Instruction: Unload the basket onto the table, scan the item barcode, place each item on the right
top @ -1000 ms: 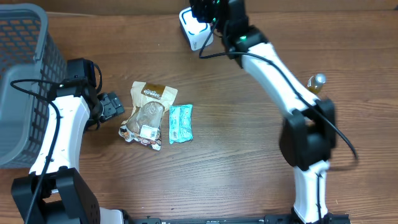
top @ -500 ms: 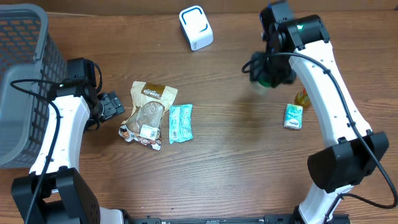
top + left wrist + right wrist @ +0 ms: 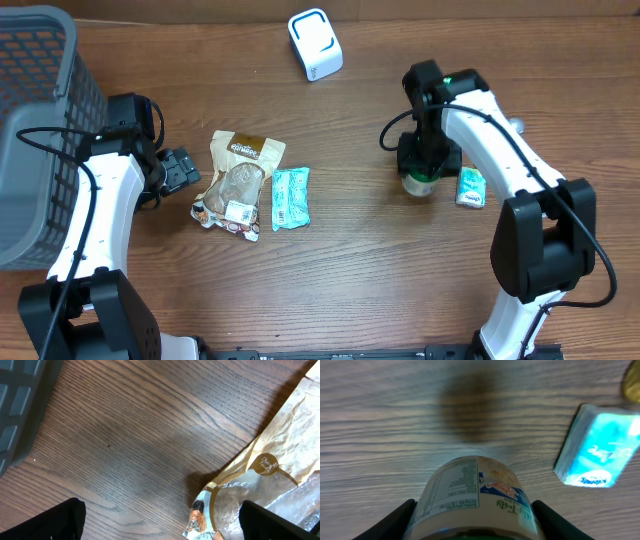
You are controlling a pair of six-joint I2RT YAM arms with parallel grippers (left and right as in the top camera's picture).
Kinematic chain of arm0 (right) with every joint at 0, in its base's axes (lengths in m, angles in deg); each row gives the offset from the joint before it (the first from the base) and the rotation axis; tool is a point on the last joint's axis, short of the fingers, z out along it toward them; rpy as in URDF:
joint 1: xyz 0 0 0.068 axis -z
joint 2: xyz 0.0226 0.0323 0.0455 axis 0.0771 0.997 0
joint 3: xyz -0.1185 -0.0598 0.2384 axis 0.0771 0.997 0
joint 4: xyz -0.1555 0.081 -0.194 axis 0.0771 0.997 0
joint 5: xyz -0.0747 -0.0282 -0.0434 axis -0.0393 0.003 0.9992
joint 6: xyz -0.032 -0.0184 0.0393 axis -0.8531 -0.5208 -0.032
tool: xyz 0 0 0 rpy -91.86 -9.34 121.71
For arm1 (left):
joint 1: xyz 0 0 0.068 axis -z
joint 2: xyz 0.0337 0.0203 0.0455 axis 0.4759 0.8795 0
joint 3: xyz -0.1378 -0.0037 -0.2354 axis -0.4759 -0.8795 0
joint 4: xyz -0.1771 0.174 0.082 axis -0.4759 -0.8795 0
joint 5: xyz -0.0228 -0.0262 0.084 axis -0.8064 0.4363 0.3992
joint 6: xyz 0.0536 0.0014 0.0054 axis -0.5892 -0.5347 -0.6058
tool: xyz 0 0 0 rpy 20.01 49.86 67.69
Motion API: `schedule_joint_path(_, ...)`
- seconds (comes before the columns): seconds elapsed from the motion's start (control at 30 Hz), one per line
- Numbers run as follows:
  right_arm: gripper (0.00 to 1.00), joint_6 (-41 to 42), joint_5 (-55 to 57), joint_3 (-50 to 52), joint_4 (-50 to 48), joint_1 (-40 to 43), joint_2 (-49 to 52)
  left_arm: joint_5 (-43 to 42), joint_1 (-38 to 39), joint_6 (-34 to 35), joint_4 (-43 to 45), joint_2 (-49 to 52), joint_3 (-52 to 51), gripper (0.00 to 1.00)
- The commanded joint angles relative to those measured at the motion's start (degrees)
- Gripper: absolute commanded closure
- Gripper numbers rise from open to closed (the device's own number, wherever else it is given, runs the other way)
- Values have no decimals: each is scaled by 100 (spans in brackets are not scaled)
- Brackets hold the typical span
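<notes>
Right hand [image 3: 420, 170] and jar [image 3: 475, 495] lower, contents unclear

My left gripper [image 3: 185, 168] sits low, jaws spread wide, on an arm reaching forward. My right gripper [image 3: 421, 168] points straight down, fingers [image 3: 396, 521] clamped around a jar [image 3: 475, 492].

**Bare grain, creased paper, slick film**

The brown wooden table [image 3: 350, 290] shows matt, open grain. The tan kraft-paper pouch [image 3: 240, 170] is creased, with a glossy clear window. The teal film-wrapped tissue pack [image 3: 597, 455] shines. The round label-wrapped jar [image 3: 475, 495] looks smooth, and the grey plastic mesh basket [image 3: 40, 120] looks dull.
</notes>
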Motion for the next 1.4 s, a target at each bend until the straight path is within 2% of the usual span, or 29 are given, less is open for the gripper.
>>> schedule_joint_path(0.0,62,-4,138,374,-225,11,-26,33,-20,74,7,-105,-13,1)
schedule_joint_path(0.2,60,15,549,966,-474,11,-26,33,-20,74,7,-105,-13,0)
schedule_joint_path(0.27,55,15,575,1043,-496,15,-26,33,-20,74,7,-105,-13,0)
schedule_joint_path(0.3,50,13,577,1056,-498,22,-26,33,-20,74,7,-105,-13,0)
schedule_joint_path(0.4,12,15,575,1056,-538,70,-26,33,-20,74,7,-105,-13,0)
schedule_joint_path(0.5,2,15,573,1056,-605,96,-26,33,-20,74,7,-105,-13,0)
schedule_joint_path(0.63,0,13,610,968,-713,96,-26,33,-20,76,9,-105,-13,0)
schedule_joint_path(0.7,0,17,765,516,-568,96,-33,33,-20,74,7,-105,-13,0)
schedule_joint_path(0.8,0,37,422,-505,-173,61,-37,33,-20,74,7,-105,-13,0)
schedule_joint_path(0.83,3,37,90,-780,-120,26,-37,33,-20,74,7,-105,-13,0)
schedule_joint_path(0.9,19,39,-472,-905,-179,-37,-37,33,-20,74,7,-105,-13,0)
schedule_joint_path(0.93,29,39,-673,-901,-216,-70,-37,33,-20,74,7,-105,-13,0)
schedule_joint_path(0.97,49,42,-833,-892,-236,-116,-22,33,-20,74,7,-105,-13,1)
schedule_joint_path(1.0,62,61,-848,-892,-232,-157,2,33,-20,76,7,-105,-13,0)
schedule_joint_path(1.03,68,105,-831,-890,-225,-205,24,33,-20,74,7,-105,-13,0)
schedule_joint_path(1.13,76,310,-684,-890,-278,-345,149,33,-20,76,7,-105,-13,0)
schedule_joint_path(1.37,76,695,109,-660,-212,-450,393,33,-20,74,7,-105,-13,0)
